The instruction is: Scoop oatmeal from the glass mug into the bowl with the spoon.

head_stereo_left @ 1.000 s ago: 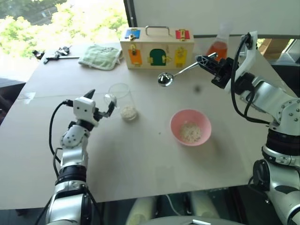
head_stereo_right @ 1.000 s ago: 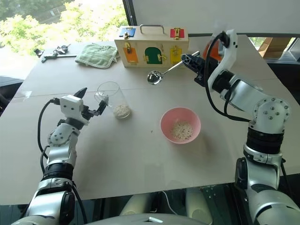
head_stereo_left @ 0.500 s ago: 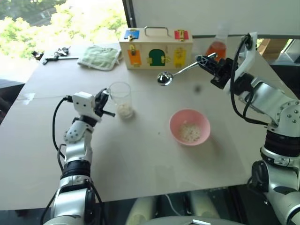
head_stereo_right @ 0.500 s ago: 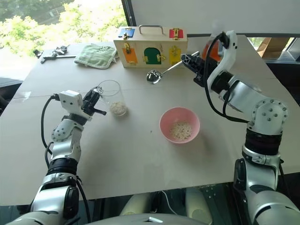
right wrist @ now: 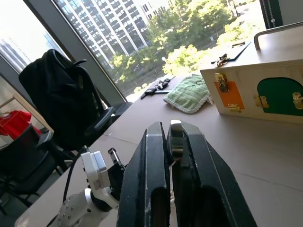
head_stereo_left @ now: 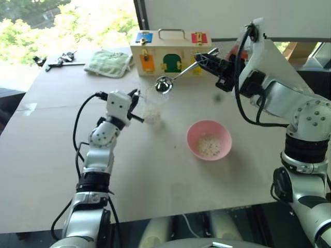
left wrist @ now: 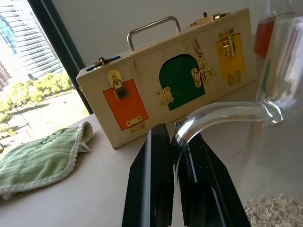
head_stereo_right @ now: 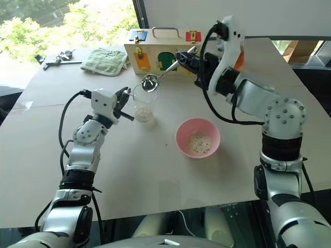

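Observation:
The glass mug (head_stereo_right: 143, 103) holds a small heap of oatmeal (head_stereo_right: 144, 112) at its bottom. My left gripper (head_stereo_right: 124, 101) is shut on the mug's curved glass handle (left wrist: 222, 115), left of the mug. My right gripper (head_stereo_right: 183, 57) is shut on the long handle of the spoon (head_stereo_right: 150, 82). The spoon's shiny oval end hangs just over the mug's rim. The pink bowl (head_stereo_left: 209, 140) sits on the table to the right of the mug, with some oatmeal (head_stereo_left: 209, 146) inside it.
A wooden latch box (head_stereo_left: 172, 51) stands behind the mug, close to the right gripper. A green cloth (head_stereo_left: 109, 62) and small tools (head_stereo_left: 57, 59) lie at the far left. A flask with orange liquid (left wrist: 265, 33) stands beside the box.
My left gripper has closed on the mug's handle and carried the mug to the right. My right gripper has swung the spoon left, from open table to over the mug.

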{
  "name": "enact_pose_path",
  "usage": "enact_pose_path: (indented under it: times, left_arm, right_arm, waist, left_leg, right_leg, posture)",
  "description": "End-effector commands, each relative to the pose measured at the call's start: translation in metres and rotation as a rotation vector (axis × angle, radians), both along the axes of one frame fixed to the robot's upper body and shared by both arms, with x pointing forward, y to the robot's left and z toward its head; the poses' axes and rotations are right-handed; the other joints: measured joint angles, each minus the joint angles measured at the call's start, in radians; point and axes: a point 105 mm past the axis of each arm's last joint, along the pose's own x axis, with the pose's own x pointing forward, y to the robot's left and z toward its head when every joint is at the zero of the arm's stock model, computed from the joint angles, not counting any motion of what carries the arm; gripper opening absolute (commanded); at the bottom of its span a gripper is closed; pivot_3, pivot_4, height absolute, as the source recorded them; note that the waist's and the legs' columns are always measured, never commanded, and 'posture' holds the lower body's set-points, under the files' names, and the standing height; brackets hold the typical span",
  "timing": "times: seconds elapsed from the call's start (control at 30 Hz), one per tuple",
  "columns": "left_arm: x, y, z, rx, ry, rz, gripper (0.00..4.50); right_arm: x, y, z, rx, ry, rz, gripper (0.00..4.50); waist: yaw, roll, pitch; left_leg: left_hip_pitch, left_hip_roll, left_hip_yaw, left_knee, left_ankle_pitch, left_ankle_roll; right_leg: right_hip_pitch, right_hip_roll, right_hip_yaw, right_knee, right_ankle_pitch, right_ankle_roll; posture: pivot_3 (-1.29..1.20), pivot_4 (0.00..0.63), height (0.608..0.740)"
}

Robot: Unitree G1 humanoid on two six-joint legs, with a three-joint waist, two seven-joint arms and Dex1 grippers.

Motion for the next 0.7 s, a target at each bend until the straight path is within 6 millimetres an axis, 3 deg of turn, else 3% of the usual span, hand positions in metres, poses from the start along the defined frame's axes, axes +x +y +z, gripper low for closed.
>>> enact_pose_path:
  times: [0.03,0.5,0.7]
  left_arm:
    - [-0.002,-0.014,0.024,-0.004,-0.068,-0.050,0.02]
    - [0.010,-0.051,0.029,0.156,-0.017,-0.185,0.02]
    - [0.011,-0.062,0.031,0.223,-0.007,-0.251,0.02]
  right_arm:
    - [0.005,-0.001,0.000,-0.042,-0.056,-0.038,0.00]
    - [0.011,0.026,-0.040,-0.328,-0.169,-0.028,0.00]
    - [0.009,0.033,-0.043,-0.327,-0.176,-0.011,0.00]
  waist:
    - [-0.001,0.000,0.000]
    - [0.000,0.000,0.000]
    - [-0.001,0.000,0.000]
  left_leg:
    - [0.000,0.000,0.000,0.000,0.000,0.000]
    - [-0.001,0.000,0.000,0.000,0.000,0.000]
    - [-0.001,0.000,0.000,0.000,0.000,0.000]
  right_leg:
    - [0.000,0.000,0.000,0.000,0.000,0.000]
    - [-0.001,0.000,0.000,0.000,0.000,0.000]
    - [-0.001,0.000,0.000,0.000,0.000,0.000]
  posture:
    - [0.00,0.150,0.740]
    - [0.00,0.150,0.740]
    - [0.00,0.150,0.740]
